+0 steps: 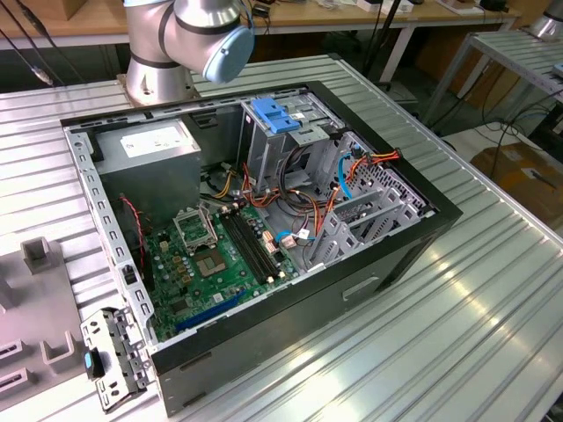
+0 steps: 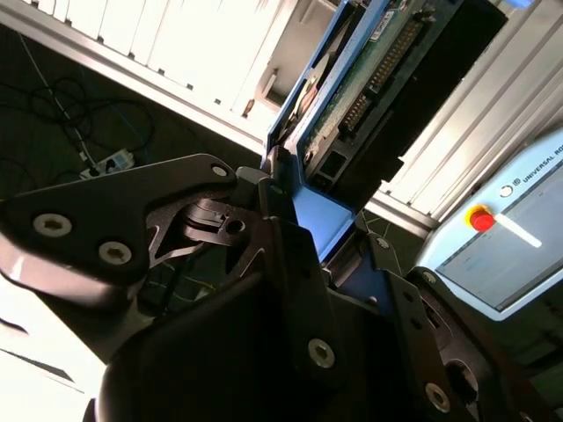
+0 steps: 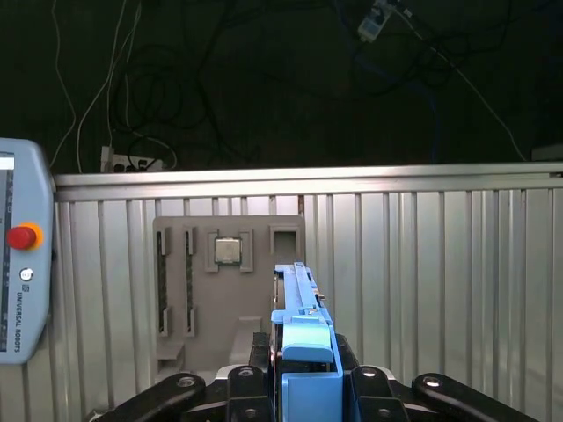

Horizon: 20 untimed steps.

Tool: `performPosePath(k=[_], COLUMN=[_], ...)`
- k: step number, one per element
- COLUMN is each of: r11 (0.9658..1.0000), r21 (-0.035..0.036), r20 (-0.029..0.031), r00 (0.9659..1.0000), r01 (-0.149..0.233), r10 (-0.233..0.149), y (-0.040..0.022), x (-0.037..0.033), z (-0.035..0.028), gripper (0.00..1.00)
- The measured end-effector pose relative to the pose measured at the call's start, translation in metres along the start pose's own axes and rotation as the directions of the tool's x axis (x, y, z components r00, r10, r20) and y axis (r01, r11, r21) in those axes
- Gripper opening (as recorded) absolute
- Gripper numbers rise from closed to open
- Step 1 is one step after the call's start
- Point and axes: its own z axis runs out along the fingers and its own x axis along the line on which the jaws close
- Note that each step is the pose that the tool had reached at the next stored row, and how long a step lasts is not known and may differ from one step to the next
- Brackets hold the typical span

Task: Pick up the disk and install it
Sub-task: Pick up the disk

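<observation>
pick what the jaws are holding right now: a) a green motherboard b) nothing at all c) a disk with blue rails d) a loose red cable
c: in both wrist views the disk with its blue rail sits clamped between the jaws, one on each side of it, above the ribbed metal table.

The robot arm (image 1: 189,40) is cut off by the exterior view's top edge, and in the second wrist view the black gripper (image 2: 321,220), clamped on the disk (image 2: 361,88), hides its near end.
</observation>
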Motion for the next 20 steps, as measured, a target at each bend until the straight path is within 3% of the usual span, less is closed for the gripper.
performPosePath(k=[2, 11, 20], r11=[1.0000, 1.0000, 1.0000], r21=[0.0000, 0.0000, 0.0000], r20=[-0.0001, 0.0000, 0.0000], r00=[1.0000, 1.0000, 1.0000], r01=[0.000, 0.000, 0.000], r10=[0.000, 0.000, 0.000], y=[-0.0047, -0.0121, -0.0258], x=[-0.0002, -0.0004, -0.0009], z=[0.0001, 0.0003, 0.0006], gripper=[0.37, 0.37, 0.37])
